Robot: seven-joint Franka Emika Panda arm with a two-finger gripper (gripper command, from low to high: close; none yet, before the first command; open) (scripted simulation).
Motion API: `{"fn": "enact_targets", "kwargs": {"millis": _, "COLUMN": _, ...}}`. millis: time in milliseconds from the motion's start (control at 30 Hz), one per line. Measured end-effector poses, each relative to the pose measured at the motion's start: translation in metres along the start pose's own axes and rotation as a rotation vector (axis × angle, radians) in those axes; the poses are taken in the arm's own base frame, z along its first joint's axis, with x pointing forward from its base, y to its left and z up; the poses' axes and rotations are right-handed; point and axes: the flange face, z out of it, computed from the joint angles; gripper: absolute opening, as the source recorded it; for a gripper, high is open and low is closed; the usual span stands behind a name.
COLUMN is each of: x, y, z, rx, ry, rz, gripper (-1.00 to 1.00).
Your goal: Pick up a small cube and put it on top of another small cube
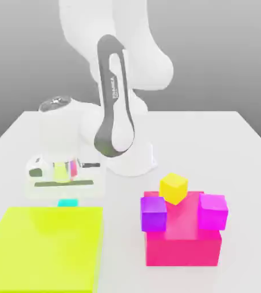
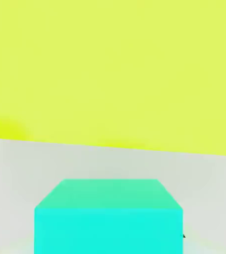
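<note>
While the claw (image 1: 64, 184) hangs low with its jaws open, the cyan cube (image 1: 68, 202) sits on the worktop (image 1: 213, 137) beneath it, beside the yellow slab (image 1: 44, 249); the purple cube (image 1: 153, 213) rests on the pink block (image 1: 181, 246).

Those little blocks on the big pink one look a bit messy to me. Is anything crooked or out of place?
Slightly. The yellow cube sits turned at an angle on the big pink block, and the purple cube overhangs that block's edge. The magenta cube looks square. Nothing is spilled or damaged.

White table (image 1: 224, 137), plain grey backdrop (image 1: 224, 51), soft even light
</note>
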Motion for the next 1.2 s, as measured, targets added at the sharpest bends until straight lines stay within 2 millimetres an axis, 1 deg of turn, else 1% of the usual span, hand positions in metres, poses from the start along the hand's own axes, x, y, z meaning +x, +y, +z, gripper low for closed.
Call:
{"fn": "enact_targets", "kwargs": {"millis": 200, "x": 0.0, "y": 0.001, "z": -0.02, "rx": 0.0, "ry": -0.003, "rz": 0.005, "gripper": -1.0}}
{"fn": "enact_targets", "kwargs": {"millis": 433, "x": -0.009, "y": -0.001, "z": -0.038, "rx": -0.007, "ry": -0.01, "rz": 0.005, "gripper": -1.0}}
{"fn": "enact_targets", "kwargs": {"millis": 467, "x": -0.007, "y": -0.001, "z": -0.041, "rx": -0.008, "ry": -0.003, "rz": 0.006, "gripper": -1.0}}
{"fn": "enact_targets", "kwargs": {"millis": 500, "x": 0.002, "y": -0.001, "z": -0.049, "rx": -0.008, "ry": 0.017, "rz": 0.006, "gripper": -1.0}}
{"fn": "enact_targets", "kwargs": {"millis": 567, "x": 0.014, "y": -0.025, "z": -0.065, "rx": -0.005, "ry": 0.028, "rz": -0.032, "gripper": -1.0}}
{"fn": "enact_targets", "kwargs": {"millis": 633, "x": 0.019, "y": -0.059, "z": -0.084, "rx": -0.002, "ry": 0.03, "rz": -0.084, "gripper": -1.0}}
{"fn": "enact_targets", "kwargs": {"millis": 700, "x": 0.019, "y": -0.097, "z": -0.104, "rx": 0.001, "ry": 0.03, "rz": -0.141, "gripper": -1.0}}
{"fn": "enact_targets", "kwargs": {"millis": 800, "x": 0.006, "y": -0.154, "z": -0.139, "rx": 0.006, "ry": 0.03, "rz": -0.228, "gripper": -1.0}}
{"fn": "enact_targets", "kwargs": {"millis": 900, "x": -0.021, "y": -0.209, "z": -0.178, "rx": 0.01, "ry": 0.031, "rz": -0.319, "gripper": -1.0}}
{"fn": "enact_targets", "kwargs": {"millis": 933, "x": -0.035, "y": -0.221, "z": -0.181, "rx": 0.006, "ry": 0.016, "rz": -0.345, "gripper": -1.0}}
{"fn": "enact_targets", "kwargs": {"millis": 967, "x": -0.046, "y": -0.228, "z": -0.175, "rx": 0.001, "ry": 0.001, "rz": -0.362, "gripper": -1.0}}
{"fn": "enact_targets", "kwargs": {"millis": 1033, "x": -0.053, "y": -0.233, "z": -0.155, "rx": -0.004, "ry": -0.011, "rz": -0.374, "gripper": -1.0}}
{"fn": "enact_targets", "kwargs": {"millis": 1100, "x": -0.056, "y": -0.233, "z": -0.13, "rx": -0.006, "ry": -0.013, "rz": -0.377, "gripper": -1.0}}
{"fn": "enact_targets", "kwargs": {"millis": 1133, "x": -0.056, "y": -0.233, "z": -0.119, "rx": -0.007, "ry": -0.013, "rz": -0.377, "gripper": 1.0}}
{"fn": "enact_targets", "kwargs": {"millis": 1200, "x": -0.056, "y": -0.233, "z": -0.119, "rx": -0.007, "ry": -0.013, "rz": -0.377, "gripper": 1.0}}
